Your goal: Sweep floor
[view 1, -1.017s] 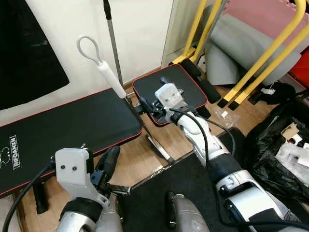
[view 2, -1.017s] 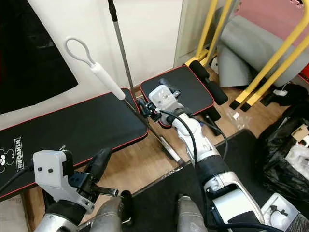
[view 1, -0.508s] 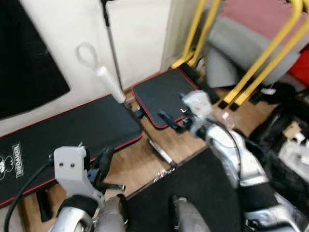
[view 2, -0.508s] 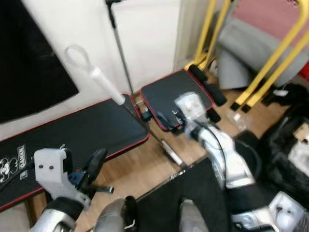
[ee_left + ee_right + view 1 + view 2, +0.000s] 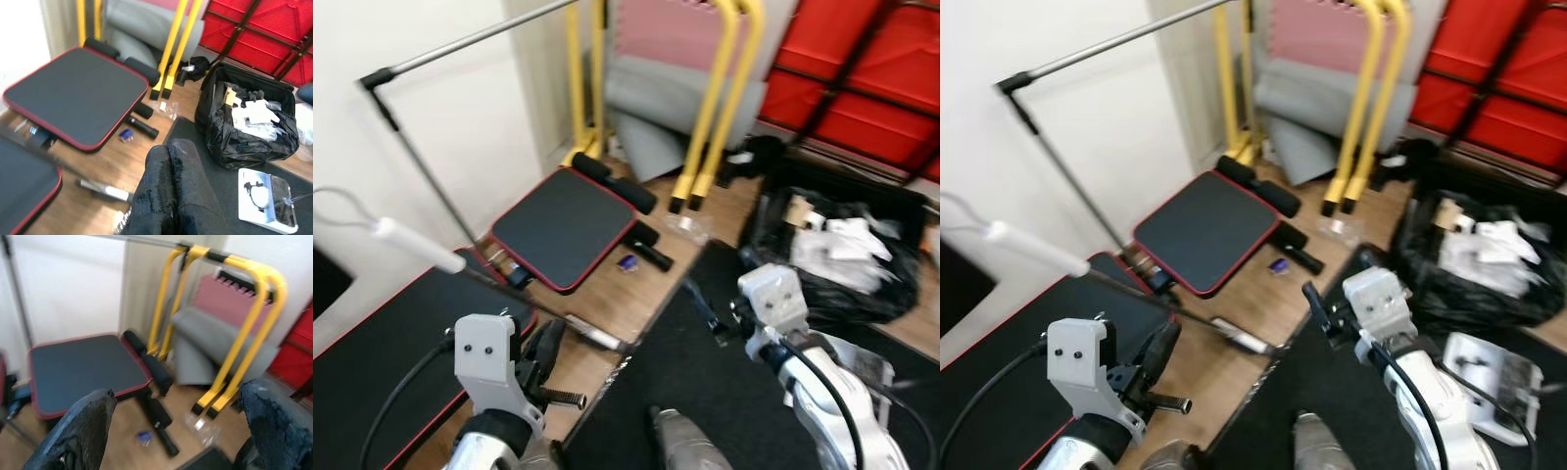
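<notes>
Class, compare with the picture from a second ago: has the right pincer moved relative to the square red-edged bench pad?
Yes. The right pincer, fingers apart, was over the square red-edged bench pad a second ago; now it hangs off the pad, over the dark mat's edge, nearer the robot.

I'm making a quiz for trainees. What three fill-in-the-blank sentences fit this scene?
1. The bench pad is black with a ____ edge.
2. The left claw is ____.
3. The white dustpan lies on a dark ____.
4. The right claw is ____.

Missing words: red; shut; mat; open
</notes>
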You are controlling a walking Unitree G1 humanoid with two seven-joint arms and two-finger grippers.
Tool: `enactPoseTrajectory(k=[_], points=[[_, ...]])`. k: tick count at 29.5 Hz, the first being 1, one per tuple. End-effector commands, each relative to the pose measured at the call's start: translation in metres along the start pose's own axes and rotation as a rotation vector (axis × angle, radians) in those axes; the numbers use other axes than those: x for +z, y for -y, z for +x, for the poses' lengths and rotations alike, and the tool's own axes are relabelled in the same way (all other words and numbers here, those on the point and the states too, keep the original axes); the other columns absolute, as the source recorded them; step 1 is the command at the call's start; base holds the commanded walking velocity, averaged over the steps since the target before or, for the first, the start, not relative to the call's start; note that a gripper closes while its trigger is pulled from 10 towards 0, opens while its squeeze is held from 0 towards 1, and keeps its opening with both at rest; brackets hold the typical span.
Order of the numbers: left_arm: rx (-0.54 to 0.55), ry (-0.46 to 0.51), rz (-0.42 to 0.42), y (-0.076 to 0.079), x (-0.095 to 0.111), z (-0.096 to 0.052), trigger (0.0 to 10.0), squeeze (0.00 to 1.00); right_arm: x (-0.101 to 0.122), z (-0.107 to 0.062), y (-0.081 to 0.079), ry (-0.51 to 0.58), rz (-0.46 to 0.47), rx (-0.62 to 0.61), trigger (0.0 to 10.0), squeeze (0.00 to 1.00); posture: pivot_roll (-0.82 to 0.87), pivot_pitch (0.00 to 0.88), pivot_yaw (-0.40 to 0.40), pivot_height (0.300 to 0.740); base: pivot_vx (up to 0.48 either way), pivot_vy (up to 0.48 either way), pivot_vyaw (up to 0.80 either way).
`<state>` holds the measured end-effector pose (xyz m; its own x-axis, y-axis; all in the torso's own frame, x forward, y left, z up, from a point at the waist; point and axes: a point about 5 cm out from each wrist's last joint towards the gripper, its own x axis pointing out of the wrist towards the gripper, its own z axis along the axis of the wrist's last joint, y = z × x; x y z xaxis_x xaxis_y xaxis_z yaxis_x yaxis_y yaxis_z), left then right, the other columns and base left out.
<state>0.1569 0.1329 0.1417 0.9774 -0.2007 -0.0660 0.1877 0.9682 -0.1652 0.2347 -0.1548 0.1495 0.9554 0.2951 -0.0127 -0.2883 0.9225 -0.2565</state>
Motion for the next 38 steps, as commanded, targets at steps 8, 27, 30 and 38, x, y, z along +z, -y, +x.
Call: enactPoseTrajectory(k=[8,27,30,38], points=[[0.035,0.041,0.05,-0.014,-0.005,0.019,10.0,0.0,0.0,0.022,0.001,0.033,-0.042,-0.034,10.0,0.0,-0.1,0.033,-0.025,0.74,0.0,0.0,-0.8],[0.036,0.106,0.014,-0.025,-0.007,0.046,10.0,0.0,-0.015,0.054,0.007,-0.054,0.024,-0.045,10.0,0.0,-0.11,0.0,-0.029,0.74,0.0,0.0,-0.8],[0.038,0.111,0.007,-0.026,-0.008,0.049,10.0,0.0,-0.016,0.056,0.006,-0.054,0.005,-0.034,10.0,0.0,-0.11,0.0,-0.028,0.74,0.0,0.0,0.0],[0.031,0.114,-0.011,-0.027,-0.011,0.054,10.0,0.0,-0.015,0.057,0.006,-0.04,-0.024,-0.032,10.0,0.0,-0.12,0.0,-0.02,0.74,0.0,-0.08,0.0]])
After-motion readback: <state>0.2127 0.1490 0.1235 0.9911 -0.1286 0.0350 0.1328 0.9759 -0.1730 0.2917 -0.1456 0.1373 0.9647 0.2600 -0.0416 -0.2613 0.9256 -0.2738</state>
